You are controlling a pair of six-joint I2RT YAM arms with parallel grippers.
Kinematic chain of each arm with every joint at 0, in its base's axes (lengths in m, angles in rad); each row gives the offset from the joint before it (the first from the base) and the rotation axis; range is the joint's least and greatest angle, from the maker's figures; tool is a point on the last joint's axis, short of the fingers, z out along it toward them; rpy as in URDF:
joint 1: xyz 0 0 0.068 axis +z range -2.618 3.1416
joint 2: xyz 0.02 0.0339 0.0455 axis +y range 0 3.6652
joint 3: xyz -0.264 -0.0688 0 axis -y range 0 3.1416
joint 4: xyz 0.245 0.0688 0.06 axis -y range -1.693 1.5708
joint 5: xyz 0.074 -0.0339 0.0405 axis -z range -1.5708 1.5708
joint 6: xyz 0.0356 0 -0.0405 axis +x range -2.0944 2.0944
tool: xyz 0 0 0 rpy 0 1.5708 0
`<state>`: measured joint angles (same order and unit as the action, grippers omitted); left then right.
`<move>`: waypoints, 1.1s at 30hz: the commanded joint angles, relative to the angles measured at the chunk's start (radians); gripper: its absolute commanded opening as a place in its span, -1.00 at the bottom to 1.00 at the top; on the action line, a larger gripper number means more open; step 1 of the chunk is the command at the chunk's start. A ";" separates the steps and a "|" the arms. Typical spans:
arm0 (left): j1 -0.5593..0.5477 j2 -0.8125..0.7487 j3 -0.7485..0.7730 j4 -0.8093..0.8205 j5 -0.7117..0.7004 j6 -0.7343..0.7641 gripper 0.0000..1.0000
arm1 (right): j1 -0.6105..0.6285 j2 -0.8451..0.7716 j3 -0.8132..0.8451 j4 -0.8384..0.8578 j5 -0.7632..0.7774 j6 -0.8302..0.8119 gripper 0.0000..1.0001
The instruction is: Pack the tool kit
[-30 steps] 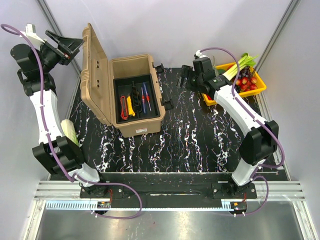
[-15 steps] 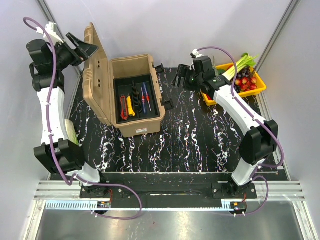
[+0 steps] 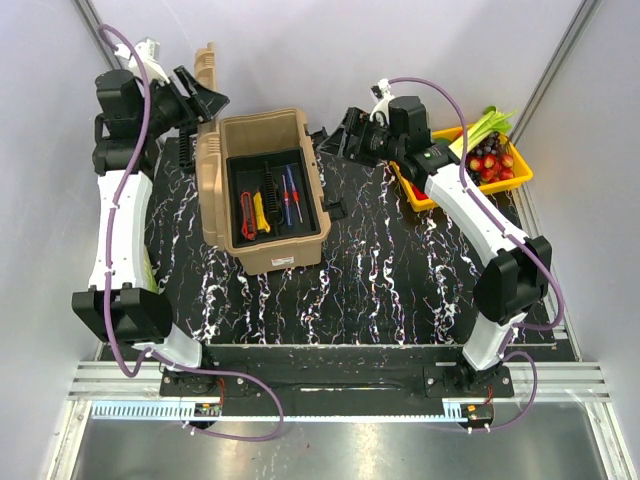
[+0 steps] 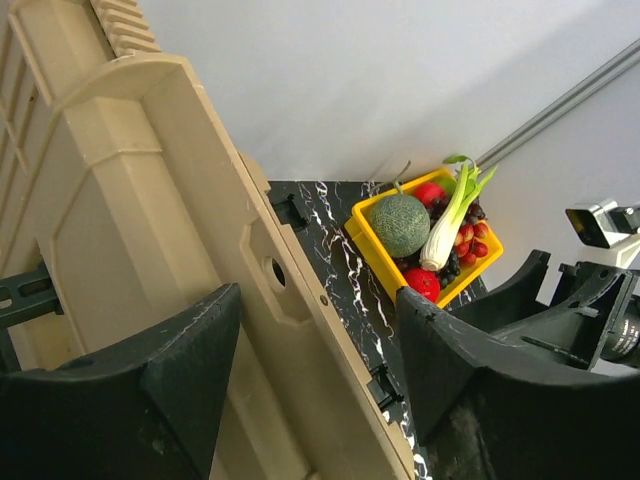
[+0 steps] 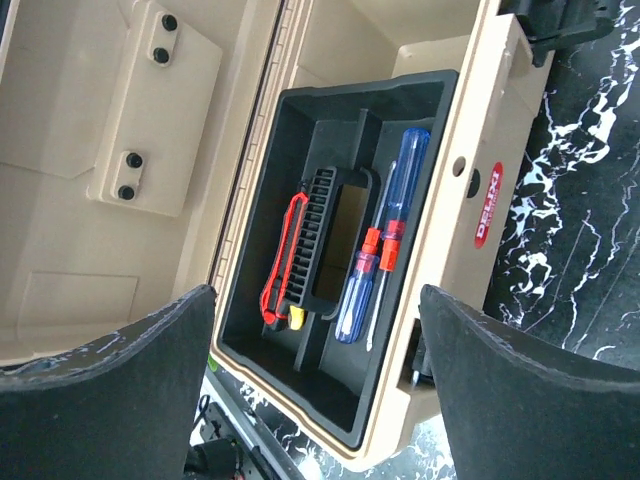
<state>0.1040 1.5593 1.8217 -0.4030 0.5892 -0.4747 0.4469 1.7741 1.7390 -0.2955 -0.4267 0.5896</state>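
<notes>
Overhead, pale grey walls close in a black desk (image 3: 400,280) veined with white, and a silver rail (image 3: 330,385) carries both arm bases along the desk's near edge.

The tan toolbox (image 3: 262,250) stands on the far left part of the desk, its body open to the top. Its lid (image 4: 130,200) stands about upright on the hinge along the toolbox's left side. Black latches (image 3: 335,210) hang off the toolbox's right wall.

Well to the right of the toolbox, at the desk's far right corner, sits a yellow tray (image 3: 524,172) of vegetables: a green melon (image 4: 400,224), a pale green-topped stalk (image 4: 450,215) and small red fruit. Bare desk lies between it and the toolbox.

The left hand (image 4: 318,300) is at the lid's free edge, its fingers spread to either side of the rim, with a gap showing on one side. The right hand (image 5: 315,292) hovers above the toolbox's right side, fingers wide apart and holding nothing, and looks down into the box.

Inside the toolbox a black inner tray (image 5: 330,390) fills the front part. It holds two blue-handled screwdrivers (image 5: 385,250) on its right, a black ribbed piece (image 5: 318,240) in the middle and a red tool (image 5: 280,260) and a separate yellow tool on its left. A small red label (image 5: 487,205) sits on the toolbox's right rim.
</notes>
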 commanded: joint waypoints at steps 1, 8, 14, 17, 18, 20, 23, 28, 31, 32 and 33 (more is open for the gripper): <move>-0.055 -0.002 0.036 -0.086 -0.086 0.064 0.32 | 0.006 -0.053 -0.004 -0.011 0.054 -0.016 0.74; -0.096 0.024 0.007 -0.120 -0.152 0.094 0.31 | 0.004 -0.091 -0.047 -0.070 0.198 -0.048 0.73; -0.098 0.033 -0.028 -0.120 -0.177 0.105 0.31 | 0.004 -0.122 -0.064 -0.086 0.247 -0.063 0.74; -0.098 0.036 -0.033 -0.120 -0.177 0.111 0.30 | 0.004 -0.125 -0.068 -0.088 0.249 -0.059 0.74; -0.099 0.038 -0.033 -0.120 -0.178 0.113 0.30 | 0.003 -0.128 -0.071 -0.088 0.250 -0.060 0.74; -0.127 0.039 -0.035 -0.120 -0.187 0.113 0.30 | 0.004 -0.134 -0.078 -0.090 0.259 -0.059 0.74; -0.147 0.027 -0.041 -0.126 -0.233 0.110 0.26 | 0.004 -0.146 -0.090 -0.096 0.287 -0.062 0.73; -0.204 0.011 -0.048 -0.117 -0.327 0.116 0.27 | 0.004 -0.151 -0.076 -0.149 0.368 -0.082 0.73; -0.219 0.022 -0.059 -0.109 -0.333 0.111 0.27 | 0.004 -0.150 -0.070 -0.175 0.410 -0.093 0.73; -0.225 0.024 -0.064 -0.103 -0.336 0.110 0.27 | 0.004 -0.153 -0.075 -0.179 0.422 -0.093 0.73; -0.231 0.028 -0.068 -0.096 -0.335 0.108 0.27 | 0.004 -0.159 -0.081 -0.179 0.422 -0.094 0.73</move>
<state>-0.1211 1.5620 1.7916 -0.4187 0.3222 -0.3725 0.4469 1.6768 1.6444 -0.4561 -0.0795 0.5255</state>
